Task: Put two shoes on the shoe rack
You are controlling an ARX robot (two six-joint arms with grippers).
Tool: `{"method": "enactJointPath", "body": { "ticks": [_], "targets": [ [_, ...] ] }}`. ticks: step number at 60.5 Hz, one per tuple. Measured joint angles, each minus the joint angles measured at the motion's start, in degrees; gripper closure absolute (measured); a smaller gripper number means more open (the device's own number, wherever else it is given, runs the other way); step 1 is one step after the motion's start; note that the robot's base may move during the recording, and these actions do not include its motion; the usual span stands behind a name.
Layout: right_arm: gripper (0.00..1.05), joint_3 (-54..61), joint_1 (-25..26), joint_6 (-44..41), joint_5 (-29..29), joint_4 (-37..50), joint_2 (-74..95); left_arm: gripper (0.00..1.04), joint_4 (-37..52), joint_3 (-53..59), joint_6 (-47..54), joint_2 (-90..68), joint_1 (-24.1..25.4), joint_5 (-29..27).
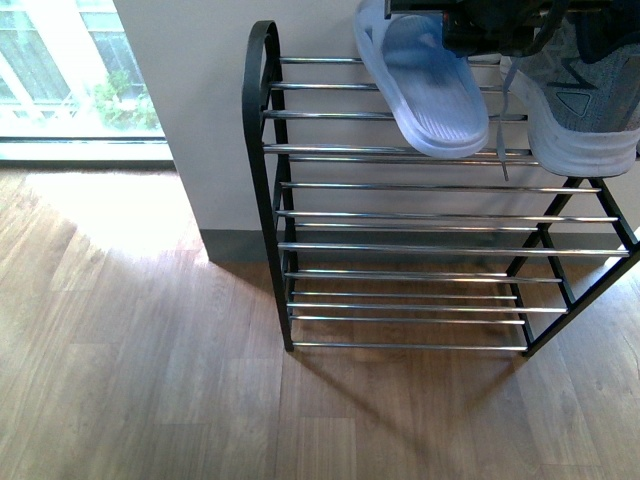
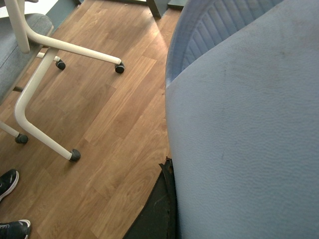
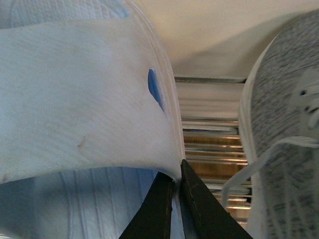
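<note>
The shoe rack (image 1: 400,215) stands against the wall, with black uprights and chrome rods. A grey knit sneaker (image 1: 585,100) rests on its top tier at the right. Just left of it hangs a light-blue slide (image 1: 430,80), heel down over the top rods. My right gripper (image 1: 480,25) is shut on it from above. In the right wrist view the gripper (image 3: 177,179) pinches the slide's strap (image 3: 84,99), with the sneaker (image 3: 284,124) and rack rods (image 3: 209,129) beside it. My left gripper (image 2: 169,167) is shut on another light-blue slide (image 2: 239,139) above the wooden floor.
White chair legs on castors (image 2: 50,45) and a pair of black shoes (image 2: 7,181) are on the floor in the left wrist view. A window (image 1: 70,70) is left of the wall (image 1: 200,100). Lower rack tiers (image 1: 400,300) hold nothing.
</note>
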State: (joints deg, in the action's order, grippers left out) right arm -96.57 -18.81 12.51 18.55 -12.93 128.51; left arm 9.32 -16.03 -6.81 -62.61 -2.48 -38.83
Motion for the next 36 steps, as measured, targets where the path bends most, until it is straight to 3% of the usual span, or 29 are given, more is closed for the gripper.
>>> {"method": "enactJointPath", "body": {
  "ticks": [27,36],
  "targets": [
    [1.03,-3.1,2.4,-0.9,3.8,-1.7,3.1,1.03,0.0,0.0,0.0,0.0,0.0,0.0],
    [0.83,-2.8,2.4,-1.0,1.7,-1.1,2.2,1.03,0.0,0.0,0.0,0.0,0.0,0.0]
  ]
}}
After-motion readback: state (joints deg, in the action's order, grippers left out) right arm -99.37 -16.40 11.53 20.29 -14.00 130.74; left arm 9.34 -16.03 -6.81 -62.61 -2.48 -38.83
